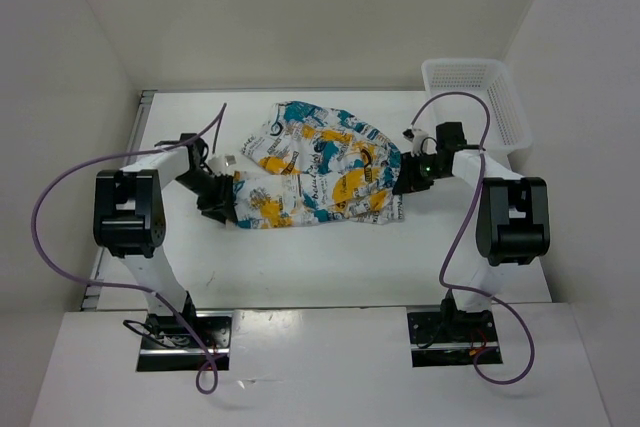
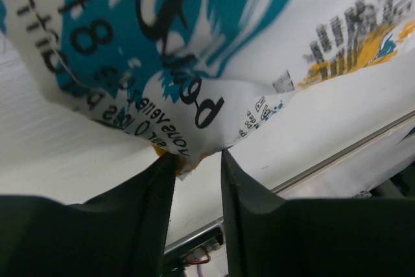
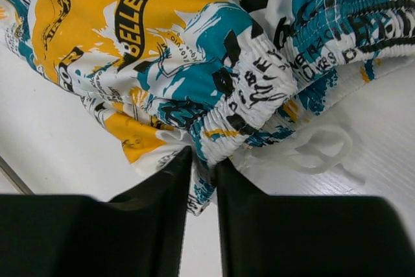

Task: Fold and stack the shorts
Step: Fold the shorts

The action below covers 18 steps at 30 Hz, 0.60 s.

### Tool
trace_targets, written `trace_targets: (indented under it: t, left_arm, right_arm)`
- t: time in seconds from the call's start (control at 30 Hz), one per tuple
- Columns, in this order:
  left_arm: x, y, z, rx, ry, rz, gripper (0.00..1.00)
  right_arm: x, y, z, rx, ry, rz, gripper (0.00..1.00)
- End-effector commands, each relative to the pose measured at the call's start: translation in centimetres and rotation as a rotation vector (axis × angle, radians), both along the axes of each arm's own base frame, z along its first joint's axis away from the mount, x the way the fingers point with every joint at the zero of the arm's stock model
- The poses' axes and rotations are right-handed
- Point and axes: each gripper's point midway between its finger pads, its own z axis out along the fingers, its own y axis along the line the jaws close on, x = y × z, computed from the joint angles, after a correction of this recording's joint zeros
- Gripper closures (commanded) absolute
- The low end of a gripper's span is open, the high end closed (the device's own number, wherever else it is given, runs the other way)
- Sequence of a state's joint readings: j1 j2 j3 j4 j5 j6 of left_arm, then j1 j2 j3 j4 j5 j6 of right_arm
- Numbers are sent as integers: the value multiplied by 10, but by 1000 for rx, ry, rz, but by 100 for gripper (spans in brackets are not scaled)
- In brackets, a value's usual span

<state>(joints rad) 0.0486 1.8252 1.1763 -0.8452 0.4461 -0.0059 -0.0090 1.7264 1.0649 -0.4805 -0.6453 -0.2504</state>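
The shorts (image 1: 315, 167), white with a teal, orange and black print, lie bunched in the middle of the table. My left gripper (image 1: 224, 203) is at their left edge. In the left wrist view its jaws stand narrowly apart, and a corner of the hem (image 2: 194, 121) is drawn to a point between the fingertips (image 2: 167, 167). My right gripper (image 1: 406, 179) is at the right edge. In the right wrist view it is shut on the gathered elastic waistband (image 3: 249, 95). The white drawstring (image 3: 311, 150) lies loose beside it.
A white plastic mesh basket (image 1: 478, 97) stands at the back right corner, just behind my right arm. The table's left edge rail (image 1: 140, 137) runs close behind my left arm. Purple cables loop off both arms.
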Motion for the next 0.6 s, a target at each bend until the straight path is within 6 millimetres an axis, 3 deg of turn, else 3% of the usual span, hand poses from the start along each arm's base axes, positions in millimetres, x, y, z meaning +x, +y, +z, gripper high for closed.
trace_targets:
  t: [0.0, 0.1, 0.2, 0.27, 0.37, 0.4, 0.43, 0.47, 0.5, 0.53, 0.57]
  left_arm:
    - [0, -9, -1, -52, 38, -10, 61]
    - [7, -13, -1, -83, 56, -9, 82]
    - [11, -17, 4, -129, 55, 1, 90]
    - [16, -16, 14, -139, 43, 10, 93]
    - [60, 3, 55, -95, -114, 34, 93]
    - [76, 9, 75, -80, -181, 41, 94]
    - [111, 19, 119, -51, -325, 46, 94]
    - [128, 29, 147, -29, -411, 61, 94]
    - [143, 36, 171, -10, -485, 69, 96]
    - [164, 46, 230, 28, -654, 78, 96]
    - [173, 55, 254, 41, -727, 90, 96]
  right_arm:
    - [23, 6, 17, 23, -89, 18, 76]
    - [20, 8, 15, 10, -98, 51, 87]
    - [27, 10, 27, 18, -138, 65, 95]
    - [37, 16, 46, 50, -188, 101, 99]
    - [69, 26, 95, 111, -298, 115, 100]
    - [98, 26, 135, 114, -411, 110, 100]
    - [110, 29, 157, 133, -453, 110, 100]
    - [127, 32, 168, 155, -477, 106, 100]
    - [149, 32, 221, 154, -606, 112, 100]
    - [157, 32, 244, 157, -660, 111, 100]
    - [160, 39, 262, 171, -695, 135, 100]
